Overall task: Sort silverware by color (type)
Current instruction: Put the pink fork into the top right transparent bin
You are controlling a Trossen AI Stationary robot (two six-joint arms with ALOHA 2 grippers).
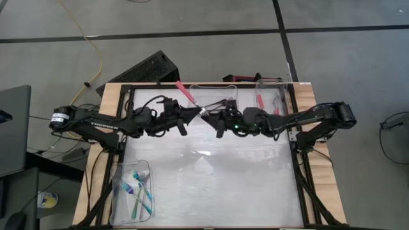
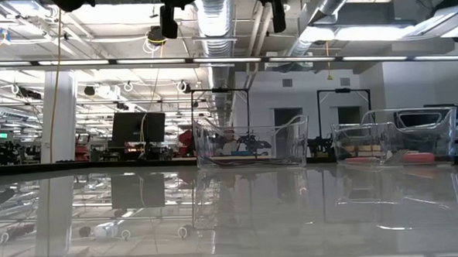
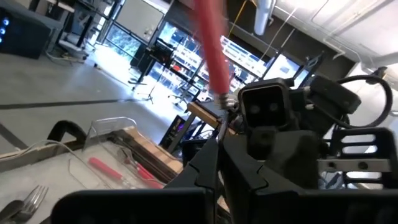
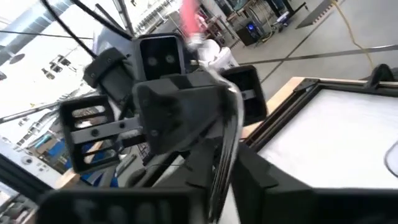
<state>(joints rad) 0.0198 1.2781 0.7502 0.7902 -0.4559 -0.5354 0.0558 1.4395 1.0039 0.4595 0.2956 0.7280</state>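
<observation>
A fork with a red handle (image 1: 186, 94) is held in the air over the far middle of the table, between my two grippers. Its handle slants up toward the far left and its silver tines (image 4: 227, 137) point at the right arm. My left gripper (image 1: 195, 114) and my right gripper (image 1: 215, 117) meet tip to tip, both shut on this fork. The handle also shows in the left wrist view (image 3: 211, 56). Several teal forks (image 1: 137, 188) lie in a clear bin at the near left. A red fork (image 1: 260, 100) lies in the far right bin. My left gripper holds the red fork at its lower end near the silver neck (image 3: 219, 134), coming level from the table's left. Its own body hides the exact place. The handle slants up and back over this gripper, clear of the table. My right gripper pinches the fork's tine end (image 4: 217, 180) between its two fingers, coming level from the table's right. The tines run along the fingers. The fork is lifted clear of the table.
Clear bins stand at the far middle (image 1: 217, 92), holding dark forks, at the far right (image 1: 271, 86) and at the near left (image 1: 121, 191). The two far bins also show in the low view (image 2: 249, 143) (image 2: 392, 141). The glossy table top (image 1: 211, 179) lies between them.
</observation>
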